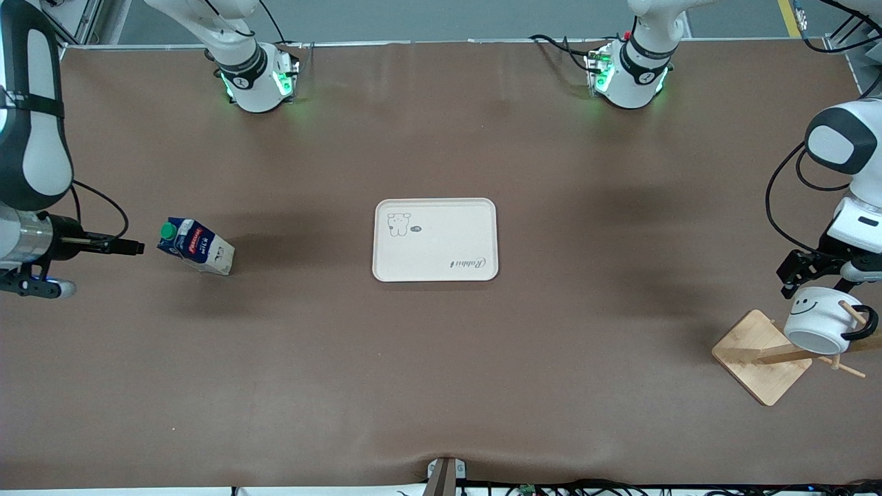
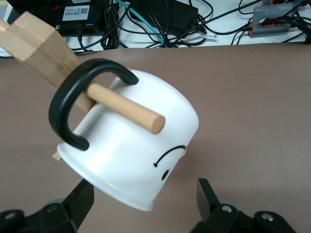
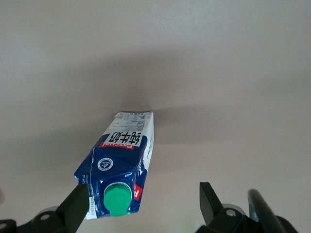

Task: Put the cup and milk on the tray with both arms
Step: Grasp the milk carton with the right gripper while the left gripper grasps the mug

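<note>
Zero of the two items are on the tray so far, so you've basically got the whole job ahead of you; here's how it looks, going from the front camera's edge of the table toward the bases.

Nearest is the wooden rack (image 1: 761, 357) at the left arm's end; the cup (image 1: 820, 321) hangs tipped on one of its pegs (image 2: 127, 108), the peg running through the black handle (image 2: 79, 105). Your left gripper (image 1: 803, 270) sits right above the cup, fingers (image 2: 208, 195) spread apart on either side of the rim and not touching it as far as I can tell; nothing gripped.

A bit farther back, at the right arm's end, the milk (image 1: 196, 246) stands on the table, green cap (image 3: 116, 199) up top. Your right gripper (image 3: 141, 204) is over the table near it, jaws wide open with the carton's top between them in the wrist view; no contact yet that I can see.

The tray (image 1: 435, 240) is mid-table, well apart from both, nothing on it.

So what's left, I'd guess: close on each item, lift the cup off its peg, carry both to the middle, set them down.
</note>
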